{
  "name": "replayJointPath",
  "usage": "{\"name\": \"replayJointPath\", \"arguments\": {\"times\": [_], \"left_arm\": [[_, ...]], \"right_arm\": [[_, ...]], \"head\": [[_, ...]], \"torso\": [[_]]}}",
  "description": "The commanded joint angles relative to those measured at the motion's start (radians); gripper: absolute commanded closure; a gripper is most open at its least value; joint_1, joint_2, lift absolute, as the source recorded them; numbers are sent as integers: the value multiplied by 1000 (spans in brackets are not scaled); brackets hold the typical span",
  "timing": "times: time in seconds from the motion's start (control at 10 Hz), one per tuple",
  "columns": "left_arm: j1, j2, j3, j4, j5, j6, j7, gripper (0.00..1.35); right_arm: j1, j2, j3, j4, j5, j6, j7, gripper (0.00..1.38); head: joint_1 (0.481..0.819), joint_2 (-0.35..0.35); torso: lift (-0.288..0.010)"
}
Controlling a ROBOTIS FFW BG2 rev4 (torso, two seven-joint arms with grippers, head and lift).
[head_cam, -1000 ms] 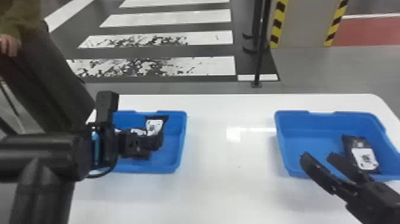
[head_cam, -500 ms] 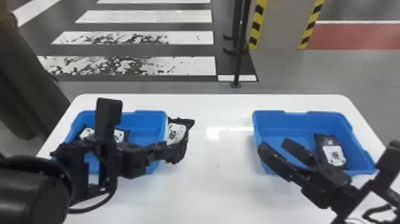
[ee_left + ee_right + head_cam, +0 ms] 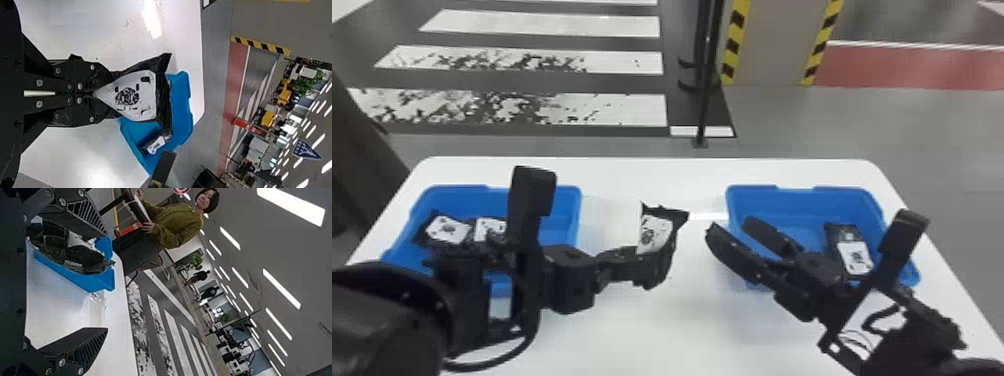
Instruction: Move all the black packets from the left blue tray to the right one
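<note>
The step in hand looks like a pass across the middle: the left hand (image 3: 111, 95) is closed on one black packet (image 3: 654, 234), pinching it at its narrowed end, while the right hand (image 3: 730, 227) waits open at the near left of the right tray (image 3: 797, 199), its fingers spread well apart. The held packet is above the tabletop (image 3: 682, 320), between the two trays, its wide end fanning out free of the fingers.

That free end is the part to offer. The left hand should hold it steady while the right hand brings a finger to each side of the film, square to the flat face and clear of the left fingers. The right hand ought to close fully before the left one loosens; letting go early would likely drop the packet short of the tray. The film seems soft and may fold if pushed edge-on, so a slow approach suits it.

After that, a low release beside the packet (image 3: 854, 257) lying in the right tray should do. Two packets, one (image 3: 448, 229) and another (image 3: 489, 229), lie in the left tray (image 3: 472, 196); the arm covers part of it, so there may be more.
</note>
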Motion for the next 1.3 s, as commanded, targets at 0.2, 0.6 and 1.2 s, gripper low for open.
{"name": "replayJointPath", "arguments": {"times": [0.2, 0.6, 1.2], "left_arm": [[-20, 7, -57, 0, 43, -10, 0, 1144], [-25, 7, -67, 0, 59, -15, 0, 1144], [-23, 5, -63, 7, 87, -30, 2, 1122]], "right_arm": [[-67, -8, 34, 69, -23, 0, 1, 177], [-85, -8, 84, 96, -73, 42, 11, 556], [-99, -10, 96, 140, -93, -34, 21, 1285]], "head": [[695, -82], [695, -80], [695, -75]], "torso": [[-140], [-140], [-140]]}}
